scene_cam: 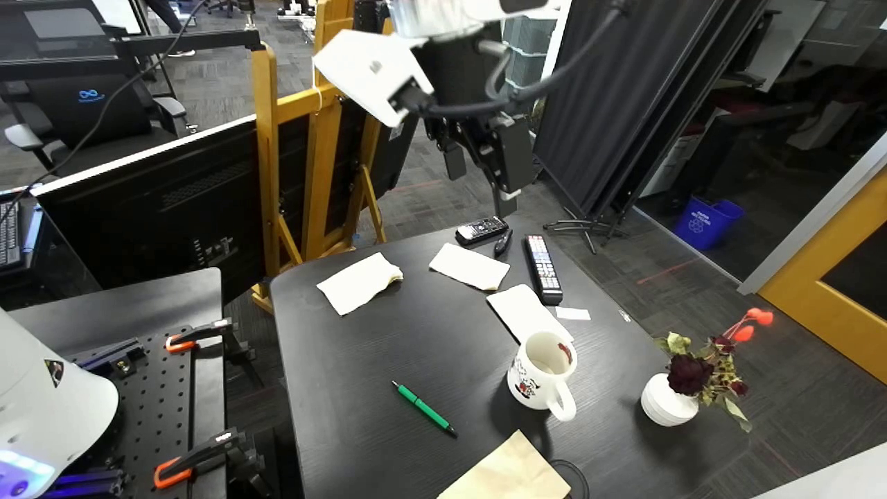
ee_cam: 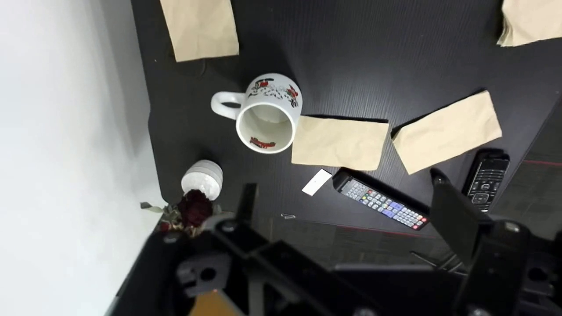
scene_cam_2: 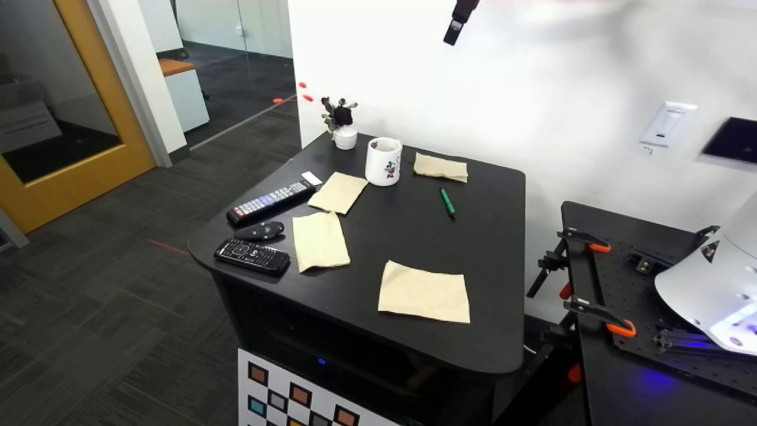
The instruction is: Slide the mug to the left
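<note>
The mug is small, white and cylindrical, with cartoon prints. It stands upright on the black table in both exterior views (scene_cam: 532, 382) (scene_cam_2: 383, 168) and in the wrist view (ee_cam: 276, 94). Its handle shows in the wrist view, pointing left, and in an exterior view, toward the near right. My gripper (scene_cam: 481, 181) is high above the table, well apart from the mug. In the wrist view my gripper (ee_cam: 347, 197) is open, its fingers wide apart with nothing between them. Only a fingertip (scene_cam_2: 454, 31) shows at the top of an exterior view.
The table (scene_cam_2: 449, 254) also holds folded brown napkins (scene_cam_2: 426, 293), a green pen (scene_cam: 424, 409), remotes (scene_cam: 542, 267) and a white card (ee_cam: 317, 182). A white vase with red flowers (scene_cam: 666, 402) stands near the mug. A white wall (scene_cam_2: 502, 89) borders the table.
</note>
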Motion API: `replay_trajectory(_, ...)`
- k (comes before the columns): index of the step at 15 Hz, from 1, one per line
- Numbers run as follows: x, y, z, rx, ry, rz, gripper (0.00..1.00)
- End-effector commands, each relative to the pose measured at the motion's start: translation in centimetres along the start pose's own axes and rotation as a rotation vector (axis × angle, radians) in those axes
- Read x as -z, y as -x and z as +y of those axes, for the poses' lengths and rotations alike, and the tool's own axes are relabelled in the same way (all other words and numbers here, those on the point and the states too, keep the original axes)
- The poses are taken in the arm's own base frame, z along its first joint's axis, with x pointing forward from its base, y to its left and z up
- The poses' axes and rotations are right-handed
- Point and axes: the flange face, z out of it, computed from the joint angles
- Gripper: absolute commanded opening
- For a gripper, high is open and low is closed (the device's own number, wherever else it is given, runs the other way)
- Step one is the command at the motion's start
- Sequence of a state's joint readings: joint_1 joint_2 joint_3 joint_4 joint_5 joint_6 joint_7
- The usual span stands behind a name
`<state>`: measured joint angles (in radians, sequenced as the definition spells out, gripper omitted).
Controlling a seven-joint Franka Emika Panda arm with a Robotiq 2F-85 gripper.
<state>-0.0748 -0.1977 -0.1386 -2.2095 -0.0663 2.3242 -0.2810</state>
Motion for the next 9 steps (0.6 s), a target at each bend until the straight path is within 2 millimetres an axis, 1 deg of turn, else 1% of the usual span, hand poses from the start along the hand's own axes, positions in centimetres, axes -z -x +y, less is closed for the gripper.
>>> replay_trajectory(1, -2.7, -2.8, 1.0, 0.102, -0.032, 0.041, 1.00)
replay_trajectory(4, -4.9, -3.9, 1.0, 0.155, -0.069, 0.039, 1.00)
replay_trajectory(6, -5.8, -4.3, 0.8, 0.176, -0.097, 0.014, 1.00)
replay_trajectory(7, -5.4, -3.2, 0.7, 0.150, -0.074, 0.016, 1.00)
replay_trajectory(9, -6.1, -3.3, 0.5, 0.154, -0.078, 0.006, 1.00)
